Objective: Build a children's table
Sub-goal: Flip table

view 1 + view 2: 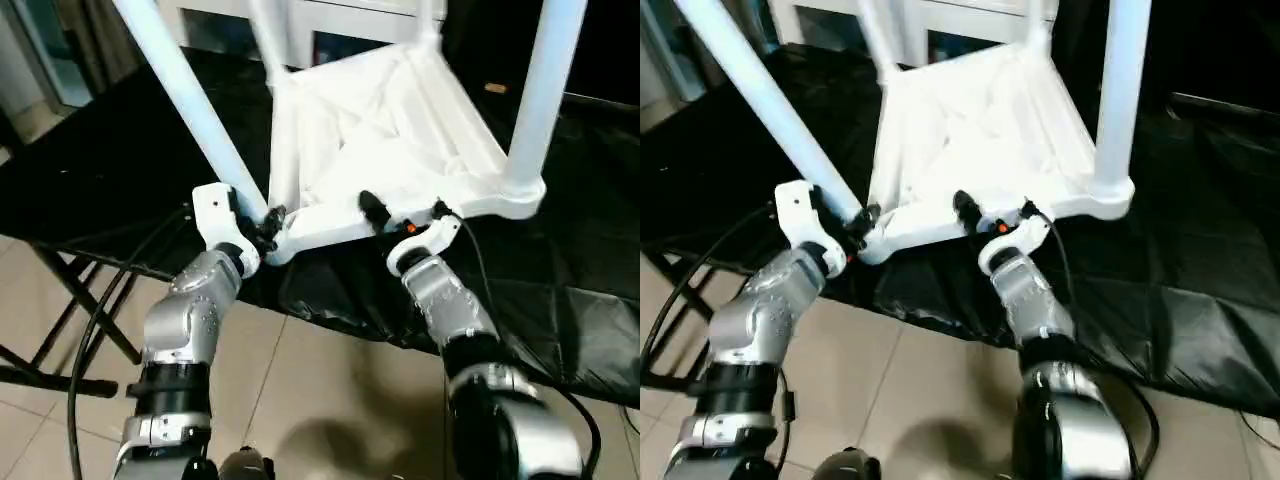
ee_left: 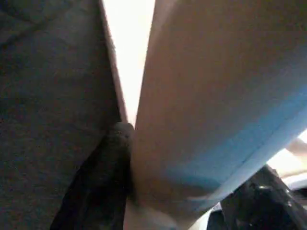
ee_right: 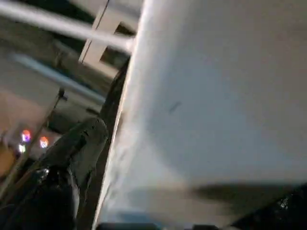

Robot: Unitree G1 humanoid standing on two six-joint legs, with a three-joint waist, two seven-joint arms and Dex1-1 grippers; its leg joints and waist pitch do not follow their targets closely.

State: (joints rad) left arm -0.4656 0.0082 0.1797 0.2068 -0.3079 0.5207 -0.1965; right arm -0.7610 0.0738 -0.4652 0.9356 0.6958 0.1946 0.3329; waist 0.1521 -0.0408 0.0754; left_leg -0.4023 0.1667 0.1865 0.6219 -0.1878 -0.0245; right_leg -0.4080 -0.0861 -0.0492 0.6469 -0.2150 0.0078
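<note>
The tabletop lies upside down on the black-draped worktop, ribbed underside up, its near edge right in front of both hands. Legs stand in at least three corner sockets; a fourth corner is hard to make out.

The left hand sits at the near corner socket, where a long leg stands upright. In the left wrist view black fingers flank the tube on both sides, so it looks closed around the base of that leg, just above the socket. The right hand presses against the tabletop's near rim; one finger lies alongside the white edge, but it is not clamped.

That leg is no trouble, I'd say: it stands straight like the leg beyond the right hand. It is already seated in the socket, so the left hand can let go of it. The right hand should hold the rim down so the tabletop doesn't skid off the worktop's front edge.
</note>
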